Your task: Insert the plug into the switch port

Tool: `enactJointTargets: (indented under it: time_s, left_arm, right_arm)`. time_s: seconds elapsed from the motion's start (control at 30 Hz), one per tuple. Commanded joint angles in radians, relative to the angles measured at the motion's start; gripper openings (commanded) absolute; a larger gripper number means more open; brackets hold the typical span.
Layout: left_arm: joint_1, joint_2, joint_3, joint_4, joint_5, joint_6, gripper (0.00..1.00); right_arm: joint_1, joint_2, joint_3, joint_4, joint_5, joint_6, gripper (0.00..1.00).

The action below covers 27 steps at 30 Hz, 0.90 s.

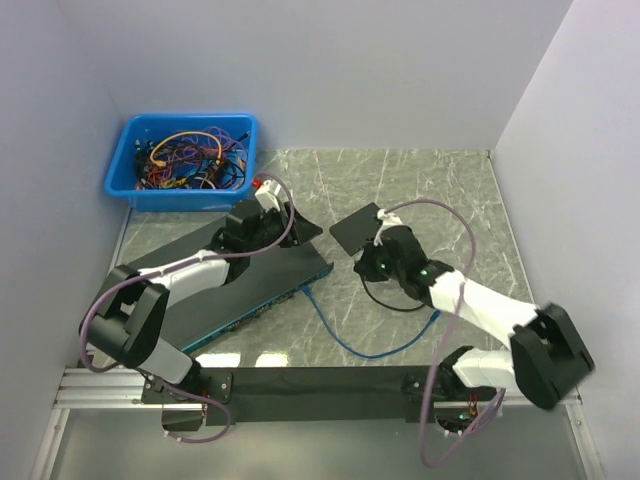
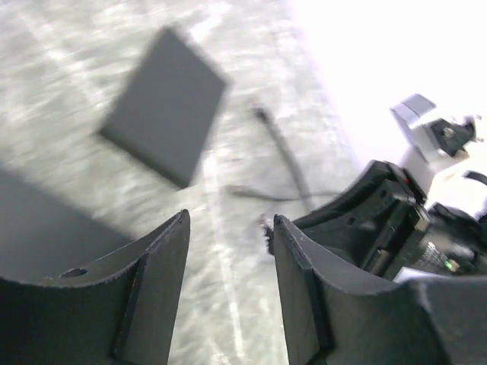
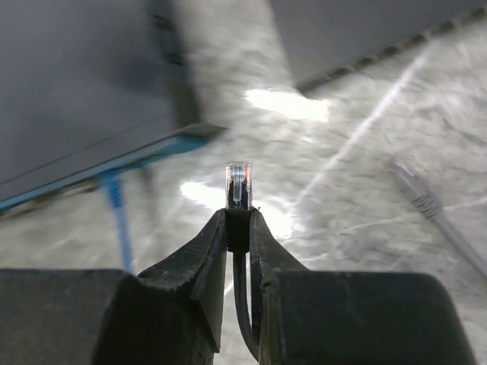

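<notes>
My right gripper (image 3: 238, 220) is closed narrow on the rear of the clear RJ45 plug (image 3: 238, 182), with the black lead trailing down between the fingers. Held that way, the connector's nose stands free ahead of the fingertips, ready to go into a port. The plug's long axis runs in line with the fingers, nose pointing away from the wrist. It hangs above the marble table (image 1: 440, 190), just off the near corner of the network switch (image 3: 76, 91). Its aim looks to pass that corner, so I judge it needs turning toward the blue-edged front face. A blue patch cable (image 3: 114, 201) already occupies one socket; the ports are too blurred to tell which are free. Farther off, my left gripper (image 2: 230, 228) sits over the switch's far end, jaws parted and empty, probably to steady the box. Beyond lie a black square pad (image 1: 355, 230) and a blue bin (image 1: 180, 160) of spare cables.
</notes>
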Motion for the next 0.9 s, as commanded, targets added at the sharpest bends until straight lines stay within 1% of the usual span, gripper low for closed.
enactJointTargets:
  time_s: [0.0,0.03,0.07,0.13,0.17,0.2,0.3,0.33,0.4,0.53,0.67,0.87]
  left_arm:
    - [0.003,-0.052,-0.065,0.316,0.147,-0.067,0.53]
    - [0.002,-0.059,-0.079,0.356,0.172,-0.079,0.53]
    - [0.002,-0.06,-0.104,0.443,0.208,-0.093,0.53]
    - [0.002,-0.059,-0.127,0.514,0.244,-0.127,0.52]
    - [0.002,-0.057,-0.133,0.549,0.284,-0.14,0.52]
    - [0.002,-0.054,-0.138,0.618,0.302,-0.166,0.51]
    - [0.0,-0.045,-0.162,0.746,0.367,-0.219,0.48]
    - [0.0,-0.046,-0.164,0.76,0.376,-0.225,0.47]
    - [-0.009,-0.048,-0.164,0.769,0.399,-0.216,0.46]
    - [-0.056,-0.062,-0.144,0.714,0.419,-0.158,0.45]
    - [-0.086,-0.083,-0.128,0.641,0.398,-0.099,0.45]
    - [-0.096,-0.091,-0.124,0.613,0.391,-0.067,0.45]
  right_arm:
    - [0.009,-0.127,-0.074,0.178,-0.124,-0.036,0.0]
    - [0.012,-0.182,-0.091,0.198,-0.144,-0.041,0.0]
    - [0.016,-0.21,-0.105,0.231,-0.165,-0.043,0.0]
    - [0.024,-0.284,-0.154,0.294,-0.195,-0.05,0.0]
    - [0.029,-0.307,-0.168,0.308,-0.208,-0.053,0.0]
    - [0.032,-0.33,-0.192,0.323,-0.221,-0.056,0.0]
    - [0.041,-0.407,-0.223,0.36,-0.241,-0.067,0.0]
    - [0.042,-0.436,-0.232,0.368,-0.25,-0.069,0.0]
    - [0.044,-0.459,-0.243,0.385,-0.273,-0.072,0.0]
    - [0.05,-0.499,-0.26,0.406,-0.296,-0.075,0.0]
    - [0.053,-0.53,-0.274,0.411,-0.27,-0.076,0.0]
    - [0.055,-0.533,-0.287,0.44,-0.299,-0.08,0.0]
